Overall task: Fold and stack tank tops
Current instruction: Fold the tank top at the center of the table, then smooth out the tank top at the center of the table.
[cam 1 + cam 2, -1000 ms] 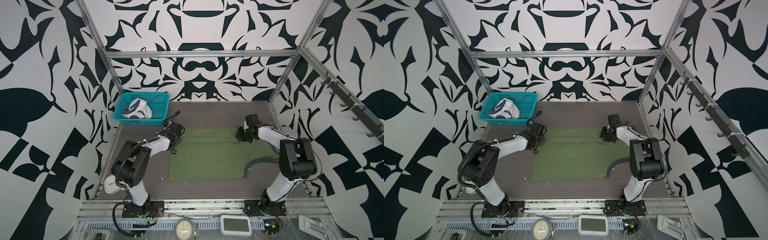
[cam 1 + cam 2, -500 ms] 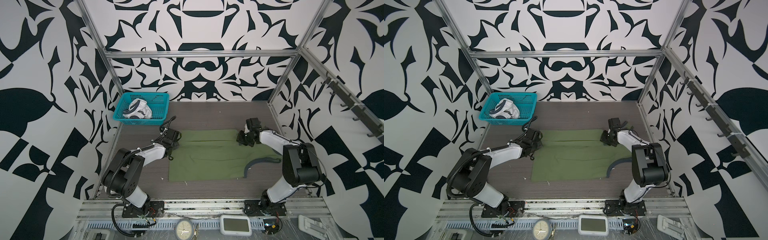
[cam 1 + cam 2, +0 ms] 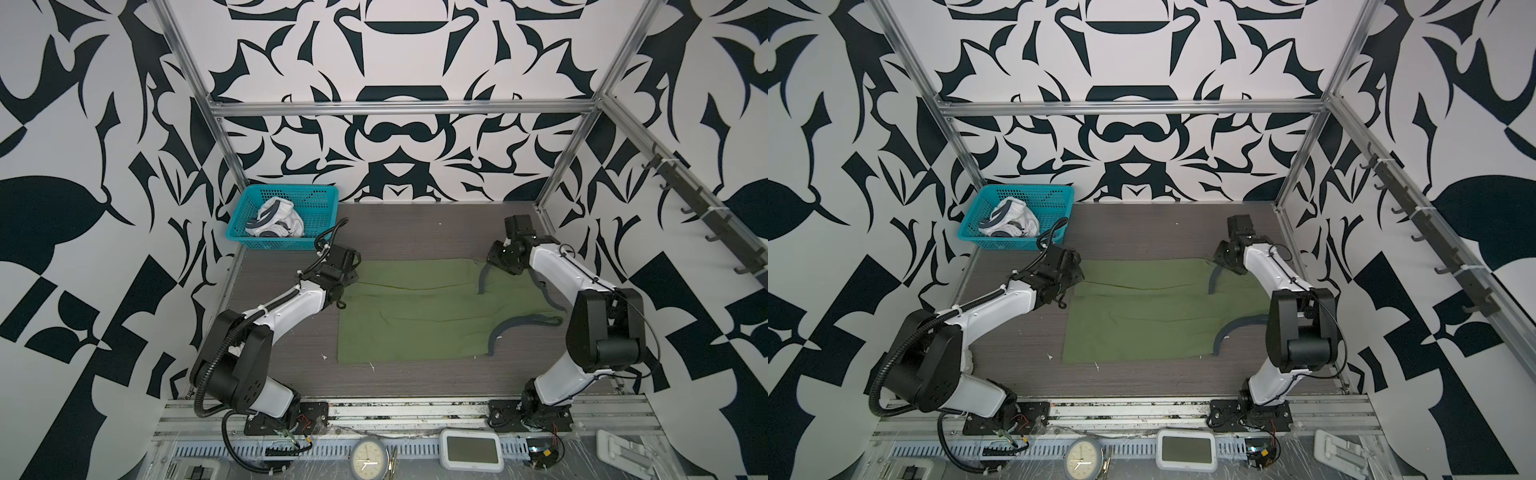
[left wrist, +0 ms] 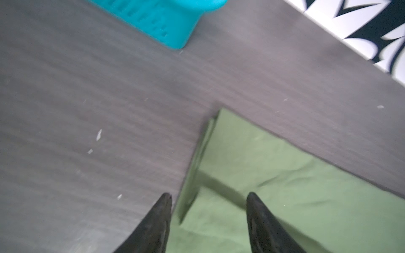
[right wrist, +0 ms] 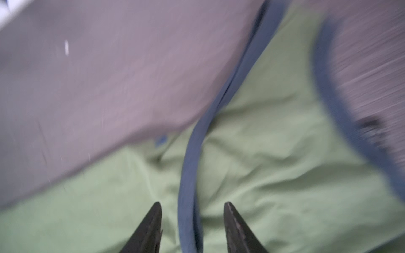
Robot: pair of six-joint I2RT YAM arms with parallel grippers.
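Your left fingers (image 4: pixel 155 223) and right fingers (image 5: pixel 151 227) have both just let go and now stand apart, empty, over the far corners of the green tank top (image 3: pixel 415 320). It lies flat mid-frame on the surface (image 3: pixel 415 232), far edge folded over (one fold looks done). The white tank top (image 3: pixel 276 218) waits crumpled in the teal basket (image 3: pixel 291 193), upper left. A loose strap (image 5: pixel 188 170) curls beneath the right fingers.

We are seeing the olive tank top (image 3: pixel 415 324) as matt, creased cloth with a grey-blue cloth trim (image 5: pixel 188 166); the white tank top (image 3: pixel 276 216) is looking like crumpled cloth, the basket (image 3: pixel 322 208) glossy teal plastic mesh, the tabletop (image 3: pixel 415 232) matt woodgrain, the frame (image 3: pixel 399 109) brushed metal.
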